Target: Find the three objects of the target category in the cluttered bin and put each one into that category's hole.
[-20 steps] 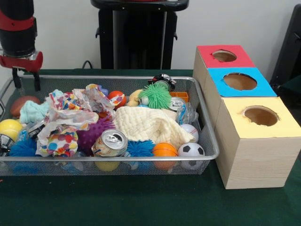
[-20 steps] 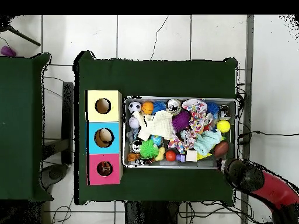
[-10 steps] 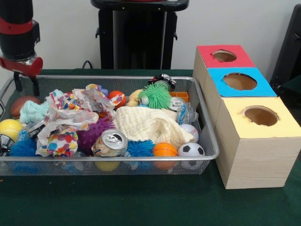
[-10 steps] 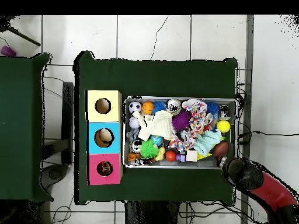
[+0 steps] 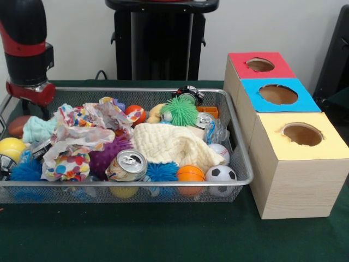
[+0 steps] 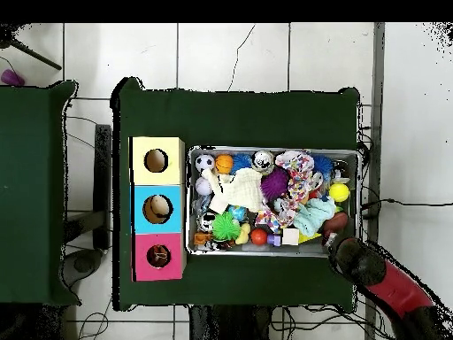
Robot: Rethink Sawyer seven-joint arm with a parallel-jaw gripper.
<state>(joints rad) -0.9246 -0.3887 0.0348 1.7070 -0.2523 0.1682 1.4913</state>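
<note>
While its finger state cannot be told, the red-and-black gripper (image 5: 34,107) is lowered over the wire-mesh bin's (image 5: 163,90) brown football (image 5: 18,125).

Red and black arm (image 5: 26,46) descends near-vertical over wire basket's (image 5: 136,180) left far corner. Gripper (image 5: 28,113) dips inside the rim; fingers hidden, state unclear.

Red-black arm (image 5: 26,49) over wire bin (image 5: 234,142) corner, three-holed boxes (image 5: 283,131) beside

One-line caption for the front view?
Red and black arm lowers into the toy-cluttered wire mesh bin beside three wooden boxes with holes.
</note>
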